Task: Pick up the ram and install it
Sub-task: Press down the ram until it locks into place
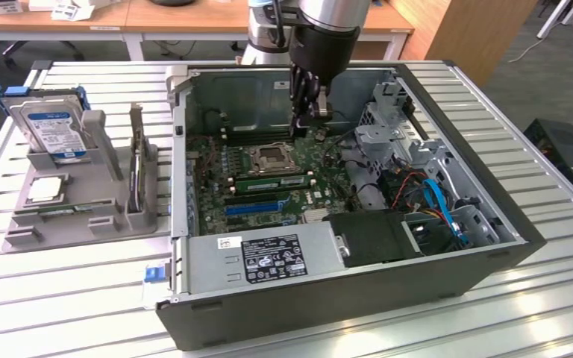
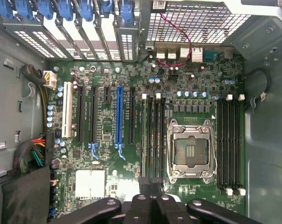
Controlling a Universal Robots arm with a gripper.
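- Ram (image 1: 266, 181), a long, narrow green circuit-board stick with a row of small black chips, stands on edge near the centre of the exterior view. It sits in the bank of long black slots, apart from the gripper.
- Black two-finger gripper (image 1: 304, 128) hangs down inside the case, just above centre in the exterior view and over the far part of the board. Its jaws are closed together, and no stick can be seen between them.
- In the wrist view the dark fingers (image 2: 140, 205) lie side by side, with their tips over one end of the black slot bank.
- Square silver-framed processor socket (image 1: 269, 156) lies open on the green motherboard (image 1: 217, 160). It is between the gripper and the ram, just beside the stick.
- A long blue expansion slot (image 1: 257, 208) runs parallel to the ram on its near side.
- A grey metal power supply with a white-and-black label (image 1: 266, 257) fills the near end of the open black computer case (image 1: 366, 306).
- At the exterior view's left, well apart from the case, a grey plastic fixture (image 1: 98, 224) rests on the slatted metal table (image 1: 68, 306). It holds an upright hard drive in a blue frame (image 1: 53, 130) and a square silver processor chip (image 1: 45, 190).
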